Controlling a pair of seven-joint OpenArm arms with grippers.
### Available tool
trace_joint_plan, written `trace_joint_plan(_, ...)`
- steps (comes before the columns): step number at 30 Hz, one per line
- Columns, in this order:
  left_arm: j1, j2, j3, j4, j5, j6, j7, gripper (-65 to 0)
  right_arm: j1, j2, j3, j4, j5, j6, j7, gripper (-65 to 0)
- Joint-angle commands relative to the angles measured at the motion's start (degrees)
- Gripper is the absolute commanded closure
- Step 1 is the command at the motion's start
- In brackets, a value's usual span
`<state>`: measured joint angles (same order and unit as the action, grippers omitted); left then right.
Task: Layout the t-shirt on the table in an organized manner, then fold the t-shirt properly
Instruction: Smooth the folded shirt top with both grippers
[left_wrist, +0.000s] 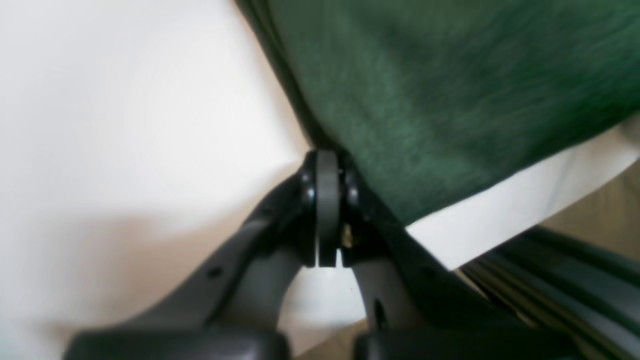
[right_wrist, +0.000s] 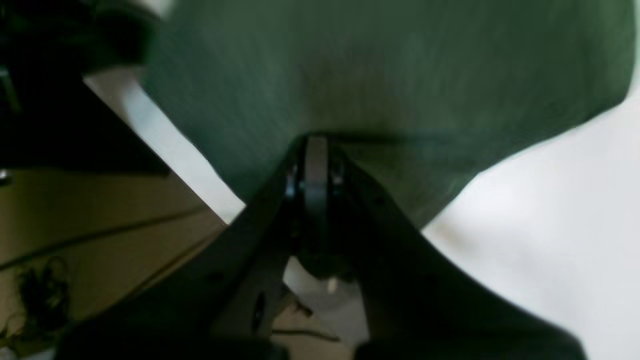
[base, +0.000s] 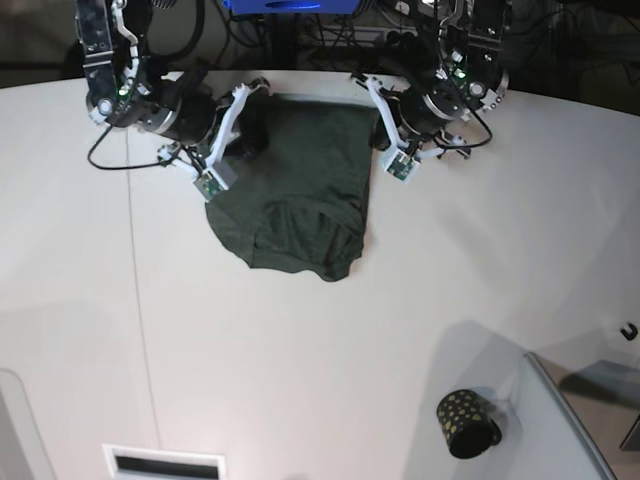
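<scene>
One t-shirt (base: 295, 190), dark green, lying at the upper middle of the base view on one white table (base: 320, 330), bunched along its lower hem. Two grippers working at its upper corners. Left gripper (left_wrist: 327, 165), at the upper right of the base view, pinching the edge of the shirt with jaws pressed together, cloth spreading up and to the right of the fingertips in the wrist view. Right gripper (right_wrist: 316, 150), at the upper left of the base view, likewise clamped tight on the shirt's edge, green fabric filling the top of its wrist view. One black cup with gold dots (base: 465, 422) lying tilted at the lower right of the base view, well apart from the shirt; contents not showing. One thin dark seam (base: 140, 300) running down the left side of the table. One pale slotted panel (base: 165, 463) at the bottom left edge.
</scene>
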<state>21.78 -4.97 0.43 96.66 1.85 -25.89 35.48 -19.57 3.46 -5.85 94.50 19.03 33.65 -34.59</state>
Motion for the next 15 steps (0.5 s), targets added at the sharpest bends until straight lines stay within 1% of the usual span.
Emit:
trace_joint_plan(1,0.7,-0.1,-0.2,3.6,-0.7,-0.2,-1.4,0.0,-0.1,0.2,0.2,2.5,0.9,0.6,1.0,0.0)
trace_joint_plan(4,1.3,0.6,0.1,9.0,-0.7,-0.2,-1.4,0.0,-0.3,0.3,0.2,4.9,0.9,0.5,0.9,0.0)
trace_joint_plan(6,0.7,2.2,0.4,9.1,-0.7,-0.2,-1.4,0.0,0.2,0.4,-0.2,4.8,0.9,0.5,0.9,0.0)
trace_joint_plan(9,-2.1,4.6,0.7,4.0,-0.1,-0.2,-1.5,0.0,1.6,0.1,-0.4,2.8,0.7,0.5,0.3,0.0)
trace_joint_plan(12,-3.8,4.7,0.7,-2.7,-0.1,-0.2,-1.8,0.0,3.1,0.0,-0.4,-2.4,0.7,0.5,-0.1,0.0)
trace_joint_plan(15,-3.9,4.5,0.1,-6.4,-0.1,-0.2,-1.8,0.0,3.2,0.0,-0.2,-6.1,0.7,0.5,0.2,0.0)
